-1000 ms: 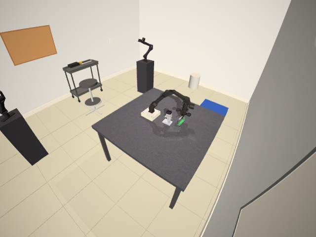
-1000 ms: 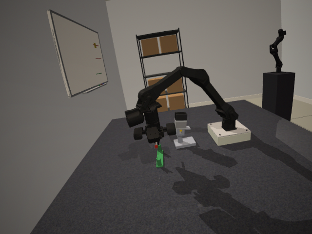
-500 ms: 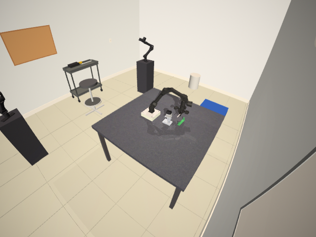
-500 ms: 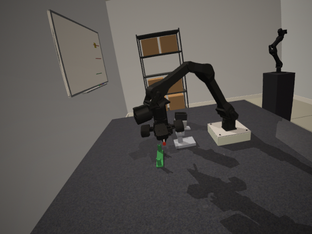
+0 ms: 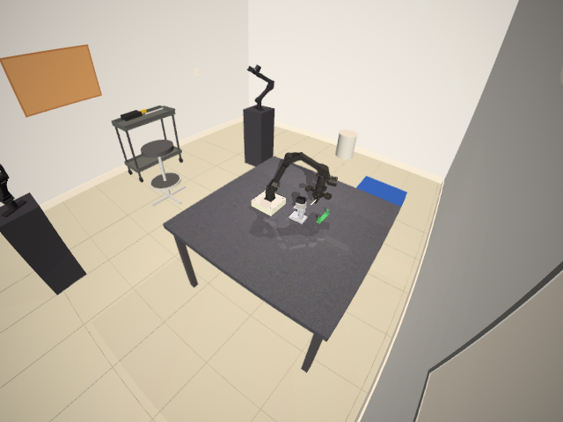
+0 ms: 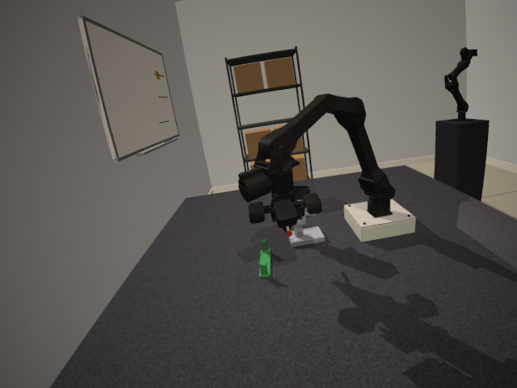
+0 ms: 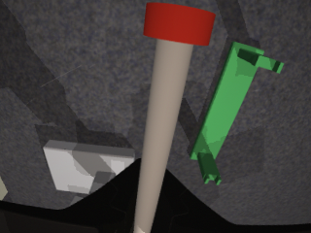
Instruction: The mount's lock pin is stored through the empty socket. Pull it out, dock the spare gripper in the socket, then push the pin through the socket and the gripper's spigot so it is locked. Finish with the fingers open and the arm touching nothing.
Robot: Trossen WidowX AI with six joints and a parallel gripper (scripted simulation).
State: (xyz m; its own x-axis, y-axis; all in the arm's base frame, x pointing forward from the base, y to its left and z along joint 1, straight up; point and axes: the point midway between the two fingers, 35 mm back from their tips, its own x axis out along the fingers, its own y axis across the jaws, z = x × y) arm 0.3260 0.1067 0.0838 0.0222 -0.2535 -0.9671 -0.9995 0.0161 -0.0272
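Observation:
My gripper [image 5: 317,200] [image 6: 287,226] [image 7: 147,166] is shut on the lock pin, holding it above the table between mount and green cradle. The pin's beige shaft [image 7: 167,97] slants up the wrist view to its red head [image 6: 288,234] [image 7: 179,24]. The pin is outside the socket. The white mount [image 5: 297,218] [image 6: 313,237] [image 7: 68,170] stands beside my gripper. A grey body with a black top [image 5: 300,200], apparently the spare gripper, sits upright on its post. My gripper mostly hides it in the exterior view; how deep it sits is unclear.
The green cradle [image 5: 323,215] [image 6: 265,262] [image 7: 227,107] stands empty on the dark table [image 5: 254,254] [image 6: 208,326], its two end supports upright. The arm's pale base block [image 5: 268,208] [image 6: 386,231] is on the mount's other side.

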